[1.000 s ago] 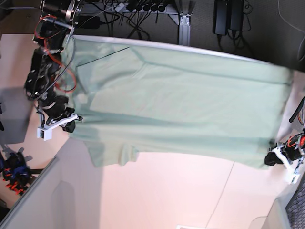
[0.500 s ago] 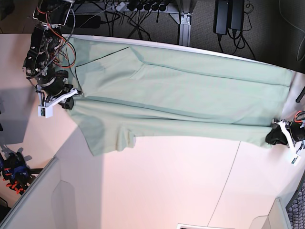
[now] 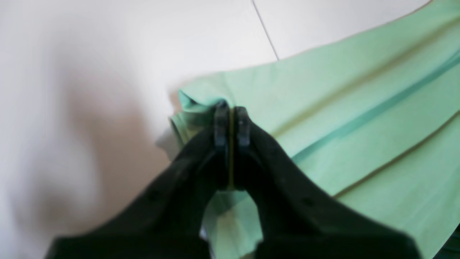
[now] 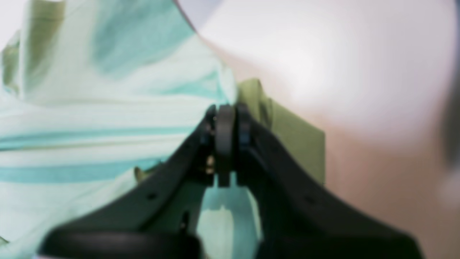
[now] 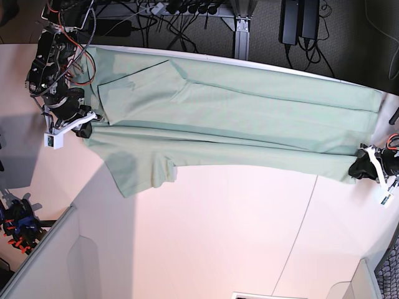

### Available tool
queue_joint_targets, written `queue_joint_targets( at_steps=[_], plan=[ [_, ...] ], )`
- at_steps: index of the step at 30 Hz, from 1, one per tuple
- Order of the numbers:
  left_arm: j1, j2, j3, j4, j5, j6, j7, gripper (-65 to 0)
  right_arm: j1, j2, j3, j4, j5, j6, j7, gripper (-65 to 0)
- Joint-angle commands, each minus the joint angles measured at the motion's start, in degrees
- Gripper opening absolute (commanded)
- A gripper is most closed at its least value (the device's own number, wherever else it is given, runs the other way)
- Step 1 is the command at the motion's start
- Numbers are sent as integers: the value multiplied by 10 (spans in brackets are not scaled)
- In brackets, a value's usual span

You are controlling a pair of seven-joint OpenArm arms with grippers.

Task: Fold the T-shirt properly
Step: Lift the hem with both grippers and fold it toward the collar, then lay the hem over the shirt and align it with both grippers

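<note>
Fabric of the pale mint-green short-sleeved knit T-shirt [image 5: 237,124] is shown stretched lengthwise across the far half of the pale pinkish-white table [image 5: 218,243], with its far edge lying along the table's rear rim. A long fold line is seen running the length of the garment, and one short sleeve [image 5: 140,177] is seen spread on the table toward the near side at the base view's left. The right end effector [image 5: 84,128], at the left of the base view, is closed tight on the shirt's edge beside that sleeve; in the right wrist view [image 4: 225,118] its black fingers are pressed together with cloth pinched between them and more cloth hanging below. The left end effector [image 5: 360,169], at the right of the base view, is likewise closed on the opposite near corner of the garment; in the left wrist view [image 3: 231,115] a bunched corner of green cloth is held between the shut fingers, with the rest of the shirt [image 3: 359,118] extending away over the table [image 3: 107,54]. A thin dark seam [image 3: 264,28] is visible in the table surface. Black cables and power units [image 5: 187,12] are seen on the floor beyond the table's rear rim.
</note>
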State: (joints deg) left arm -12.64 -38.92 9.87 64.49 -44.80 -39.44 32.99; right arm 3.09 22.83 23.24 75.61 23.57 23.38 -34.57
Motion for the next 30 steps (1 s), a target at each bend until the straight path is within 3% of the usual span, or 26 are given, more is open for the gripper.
queue_joint_targets(
  at_steps=[1, 6, 15, 16, 18, 20, 30],
  plan=[
    [-9, -14, -6, 11, -8, -6, -8, -650, 1, 13, 6, 13, 7, 0, 11, -650],
    [7, -27, -7, 50, -34, -6, 28, -650, -10, 12, 6, 13, 8, 0, 14, -650],
    [27, -36, -7, 99, -38, -6, 33, -650, -11, 9, 6, 13, 8, 0, 13, -650],
    [28, -36, -7, 99, -38, -6, 33, -650, -11, 9, 6, 13, 9, 0, 13, -629],
    [28, -36, -7, 99, -38, -6, 33, -650, -10, 8, 6, 13, 9, 0, 13, -391],
    [28, -36, -7, 99, -38, -6, 33, -650, -10, 5, 6, 13, 10, 0, 13, -233],
    [28, -36, -7, 99, -39, -6, 32, -650, -3, -2, 50, 48, 45, 0, 13, -216]
  ],
)
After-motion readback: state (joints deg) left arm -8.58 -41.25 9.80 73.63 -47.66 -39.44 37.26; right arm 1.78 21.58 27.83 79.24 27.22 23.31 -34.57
